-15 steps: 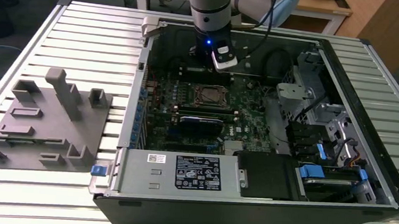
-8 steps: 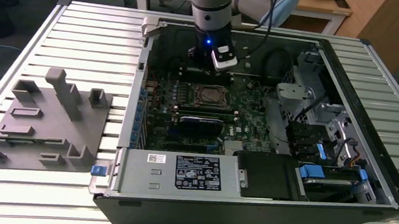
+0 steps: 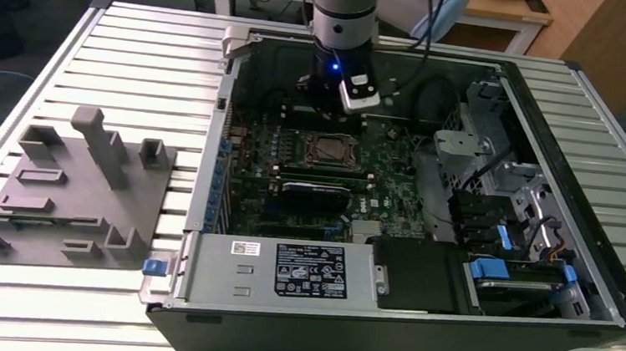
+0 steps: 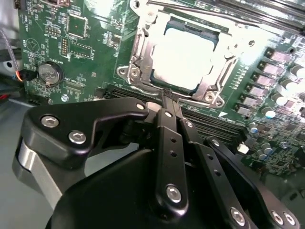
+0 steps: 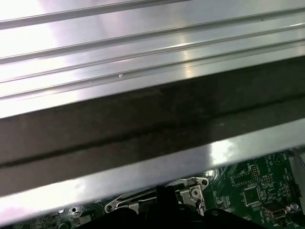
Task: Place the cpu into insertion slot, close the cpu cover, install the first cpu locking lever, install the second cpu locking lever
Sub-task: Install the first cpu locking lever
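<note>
Broadly, beneath the gripper and spreading well out on all sides, a slatted metal table (image 3: 66, 47). On it, enclosing the gripper, an open computer case (image 3: 576, 246) lying on its side. Well away from the gripper toward the exterior view's left, outside the case, a grey fixture block (image 3: 76, 199) with upright posts and recesses. Directly under the gripper, a green motherboard (image 3: 401, 191) covering the case floor.

Reaching down into the case from above, 1 grey robot arm (image 3: 343, 10) with a blue light near its wrist. At its end, the gripper (image 4: 167, 94), dark and jointed, with its 2 fingers (image 4: 162, 138) pressed together side by side, narrow, nothing seen between them. Tips poised right at the near edge of the insertion slot (image 3: 327, 149); contact with that edge not possible to tell.

Just beyond the fingertips, seen in the second wrist view, the cpu cover (image 4: 138, 47) lying flat as a silvery frame over the socket. Inside its window, the cpu (image 4: 186, 55), seated in the slot, its pale metal top catching bright glare. Beneath the fingers, long dark memory slots (image 4: 214, 125) running across the board. Off to 1 side of the gripper, well apart from the socket, a round coin battery (image 4: 50, 72) in its holder.
</note>
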